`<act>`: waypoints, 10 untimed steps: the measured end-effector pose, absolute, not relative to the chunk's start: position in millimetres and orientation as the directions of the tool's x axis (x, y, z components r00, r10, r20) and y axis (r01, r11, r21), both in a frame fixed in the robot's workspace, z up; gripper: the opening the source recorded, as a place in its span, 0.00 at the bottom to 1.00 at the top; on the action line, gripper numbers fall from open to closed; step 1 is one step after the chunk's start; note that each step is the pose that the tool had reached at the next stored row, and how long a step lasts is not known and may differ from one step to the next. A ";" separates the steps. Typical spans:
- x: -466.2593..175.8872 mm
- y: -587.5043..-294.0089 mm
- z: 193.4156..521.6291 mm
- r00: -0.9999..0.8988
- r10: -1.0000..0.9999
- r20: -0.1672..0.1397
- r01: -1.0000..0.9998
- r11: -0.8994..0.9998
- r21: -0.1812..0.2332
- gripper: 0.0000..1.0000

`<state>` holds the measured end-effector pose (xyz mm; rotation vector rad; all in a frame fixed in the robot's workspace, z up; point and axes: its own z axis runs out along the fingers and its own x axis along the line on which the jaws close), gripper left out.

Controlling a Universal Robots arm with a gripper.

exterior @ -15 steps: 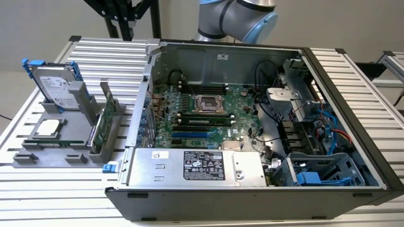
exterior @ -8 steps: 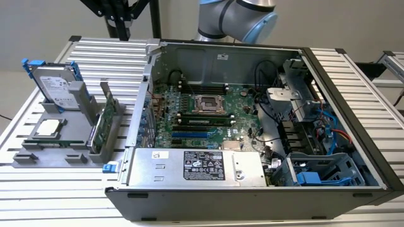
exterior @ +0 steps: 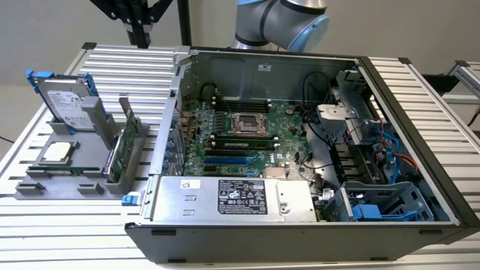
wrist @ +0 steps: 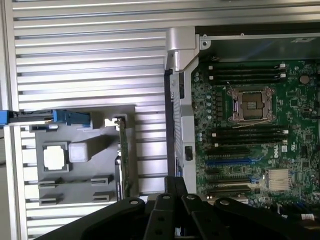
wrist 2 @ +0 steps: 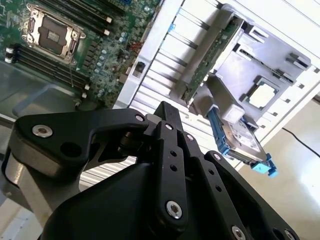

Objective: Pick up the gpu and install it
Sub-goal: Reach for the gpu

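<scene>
One gpu stands on edge in the grey holder at the exterior view's left, its long axis parallel to the computer case wall; the second wrist view shows it slotted there beyond the gripper, and the first wrist view shows it edge-on, though how wide the gripper is cannot be told.

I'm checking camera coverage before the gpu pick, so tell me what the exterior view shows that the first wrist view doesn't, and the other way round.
The exterior view adds the robot arm's blue-grey joint behind the case, the silver power supply and the blue drive cage. The first wrist view adds the gripper, its black linkage in the foreground. Both share the gpu standing on edge in the grey holder, the processor chip beside it, and the motherboard's processor socket.
</scene>
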<state>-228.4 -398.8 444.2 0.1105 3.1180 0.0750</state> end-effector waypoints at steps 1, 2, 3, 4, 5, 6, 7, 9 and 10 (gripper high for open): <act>-229.2 -398.8 444.2 -0.997 0.071 -0.019 0.070 0.996 0.049 0.00; -230.0 -398.8 444.2 -0.997 0.071 -0.019 0.070 0.996 0.049 0.00; -230.9 -398.8 444.2 -0.997 0.071 -0.019 0.070 0.996 0.049 0.00; -232.1 -398.8 444.2 -0.997 0.071 -0.019 0.070 0.996 0.049 0.00; -233.2 -398.8 444.2 -0.997 0.071 -0.019 0.070 0.996 0.049 0.00; -234.3 -398.8 444.2 -0.997 0.071 -0.019 0.070 0.996 0.049 0.00; -235.5 -398.8 444.2 -0.997 0.071 -0.019 0.070 0.996 0.049 0.00; -237.9 -398.8 444.2 -0.997 0.071 -0.019 0.070 0.996 0.049 0.00; -239.2 -398.8 444.2 -0.997 0.071 -0.019 0.070 0.996 0.049 0.00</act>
